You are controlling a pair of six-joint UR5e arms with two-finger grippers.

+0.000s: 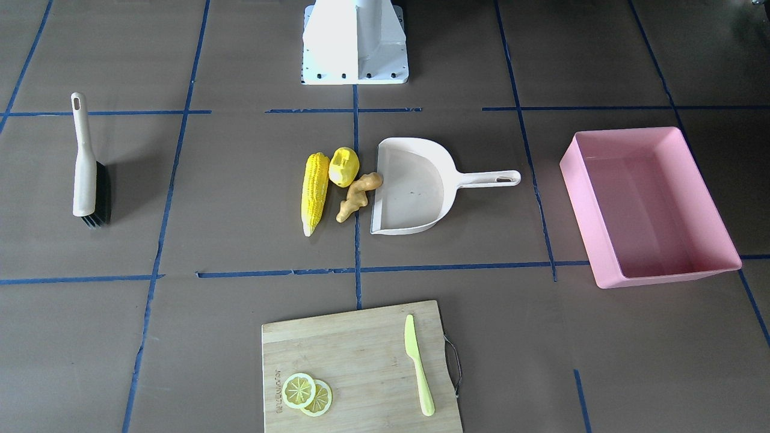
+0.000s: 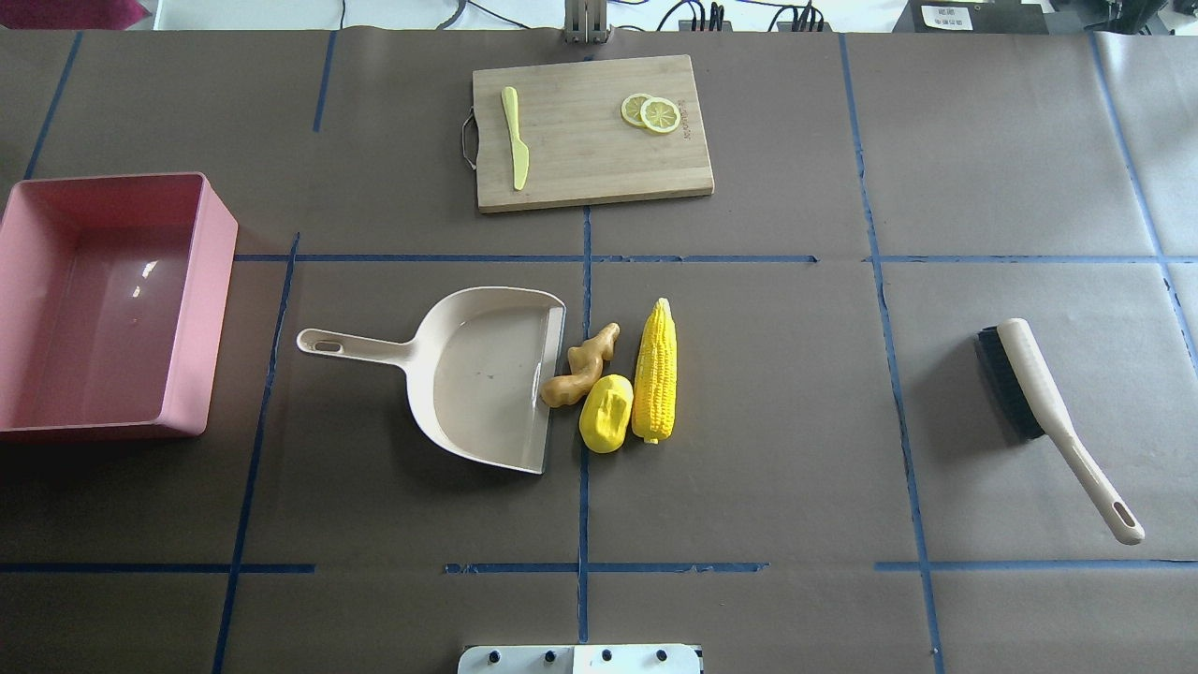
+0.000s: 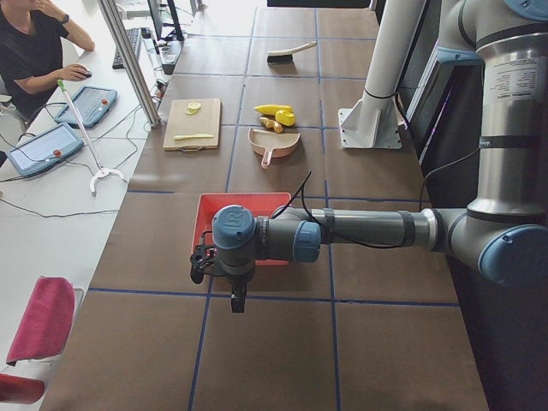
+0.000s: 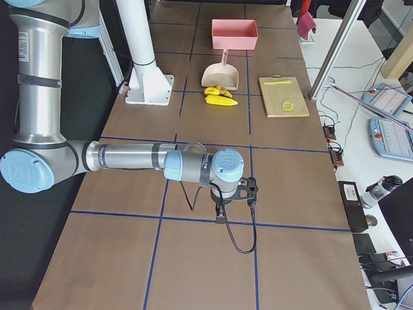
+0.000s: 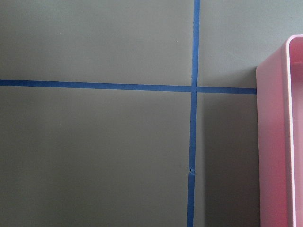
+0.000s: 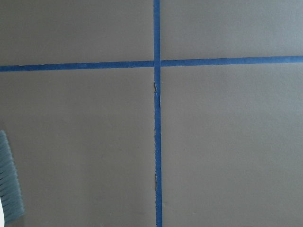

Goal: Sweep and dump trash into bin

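Bin [image 1: 586,198] sits just beside left gripper [image 3: 237,295]. Trash [image 2: 653,370] is well apart from right gripper [image 4: 219,213]. Can't tell either gripper's jaw state.

Left arm [image 3: 368,229]: forearm stretched out level, elbow bent near the shoulder.
Left wrist [image 3: 257,238]: just above the jaws; the left gripper [image 3: 204,262] hangs under it, facing down.
Right arm [image 4: 129,157]: forearm level, reaching outward.
Right wrist [image 4: 222,169]: just above the jaws.
Right gripper [image 4: 220,205]: facing down; jaw gap unreadable, as on the left.
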